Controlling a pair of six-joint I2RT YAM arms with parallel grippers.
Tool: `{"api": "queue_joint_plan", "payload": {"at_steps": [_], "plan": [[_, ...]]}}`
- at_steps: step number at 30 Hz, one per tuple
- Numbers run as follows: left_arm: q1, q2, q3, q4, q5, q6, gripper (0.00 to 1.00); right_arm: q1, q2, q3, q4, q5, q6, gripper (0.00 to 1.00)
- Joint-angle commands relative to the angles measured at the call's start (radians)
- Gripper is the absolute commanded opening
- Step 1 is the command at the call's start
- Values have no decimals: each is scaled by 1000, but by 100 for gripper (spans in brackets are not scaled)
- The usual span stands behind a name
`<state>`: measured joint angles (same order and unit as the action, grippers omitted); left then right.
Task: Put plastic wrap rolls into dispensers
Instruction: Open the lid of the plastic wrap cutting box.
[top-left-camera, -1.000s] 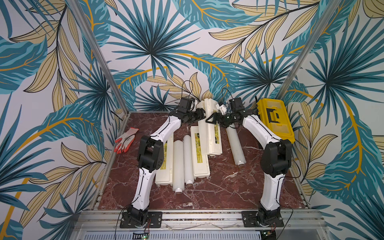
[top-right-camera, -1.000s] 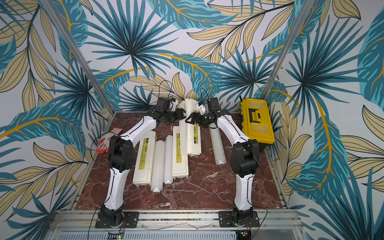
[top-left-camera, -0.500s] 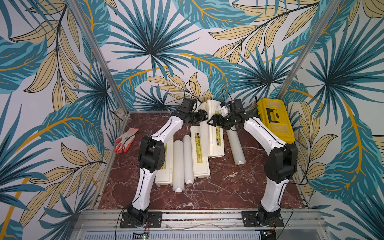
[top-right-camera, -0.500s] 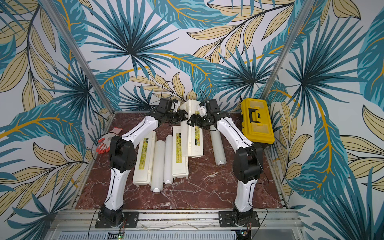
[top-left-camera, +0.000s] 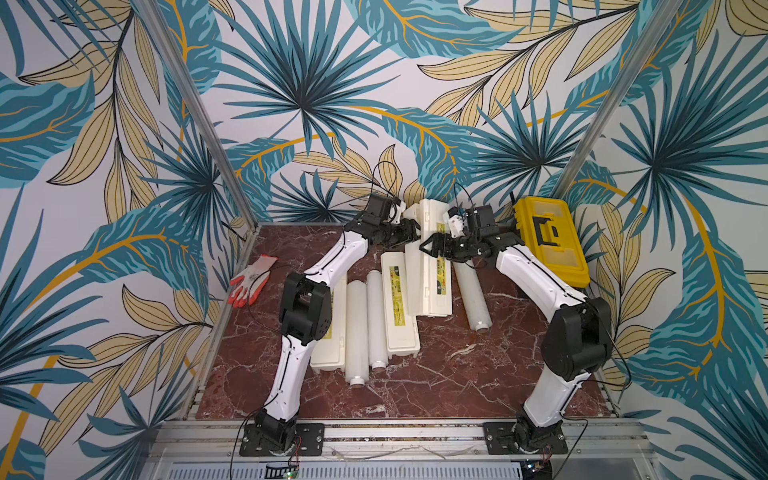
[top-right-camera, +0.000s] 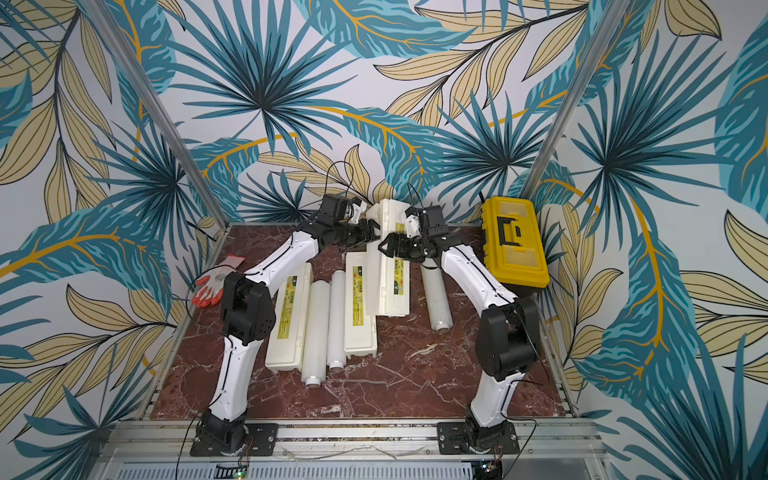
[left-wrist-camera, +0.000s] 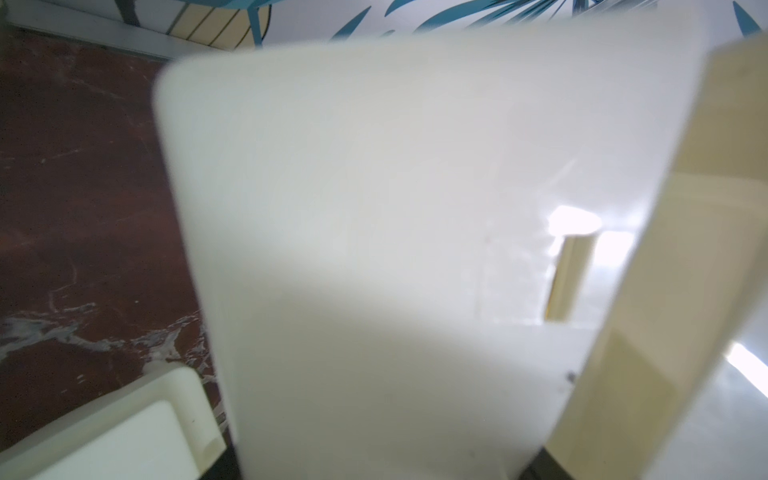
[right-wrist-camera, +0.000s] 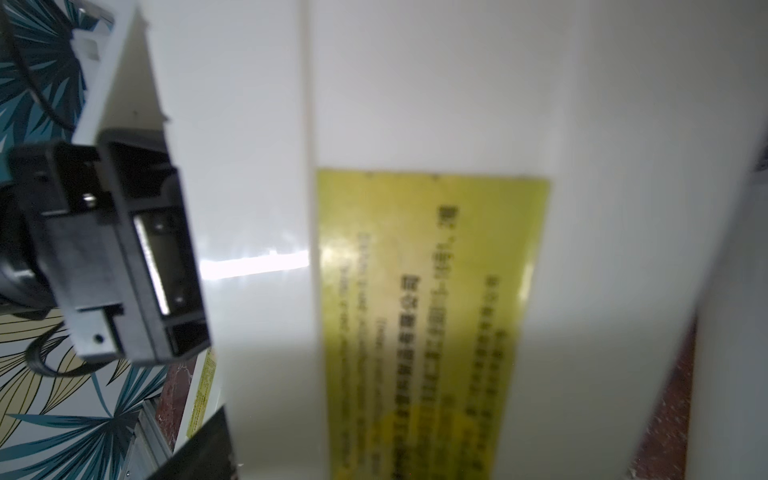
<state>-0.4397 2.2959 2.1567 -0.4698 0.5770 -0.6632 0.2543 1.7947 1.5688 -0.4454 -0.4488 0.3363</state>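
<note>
"At the back, my left end effector (top-left-camera: 411, 233) has edged inward, pinching the lid (left-wrist-camera: 374, 208) of the far dispenser (top-left-camera: 436, 291)."
"Right end effector (top-left-camera: 429, 248)?"
"Across its label (right-wrist-camera: 428, 291), grip unclear. Lid seems to be lifting; roll (top-left-camera: 471, 291) lies beside."

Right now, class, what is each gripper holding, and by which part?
The left gripper pinches the far box by its left long edge near the far end. The right gripper straddles its top; whether it grips cannot be told.

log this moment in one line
target: far dispenser | left tool: shut on its edge | right tool: over its label, grip unclear | rolls: all three on table
</note>
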Motion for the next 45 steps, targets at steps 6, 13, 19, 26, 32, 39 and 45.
{"api": "queue_joint_plan", "payload": {"at_steps": [6, 13, 19, 26, 32, 39, 45], "plan": [[4, 85, 75, -31, -2, 1, 40, -23, -111, -96, 174, -188, -111, 52], [7, 123, 91, -33, -10, -11, 38, -36, -132, -111, 131, -261, -207, 51], [10, 157, 125, -49, -8, -20, 34, -63, -176, -156, 177, -277, -210, 51], [9, 196, 161, -48, -1, -43, 32, -72, -202, -170, 148, -257, -252, 51], [-14, 202, 198, -42, 11, -49, 31, -72, -129, -104, 14, -134, -241, 58], [-19, 211, 193, 9, 47, -90, 31, -83, -108, -118, 53, -80, -183, 60], [-26, 214, 166, 9, 67, -105, 36, -136, -86, -44, -23, -45, -136, 57]]}}
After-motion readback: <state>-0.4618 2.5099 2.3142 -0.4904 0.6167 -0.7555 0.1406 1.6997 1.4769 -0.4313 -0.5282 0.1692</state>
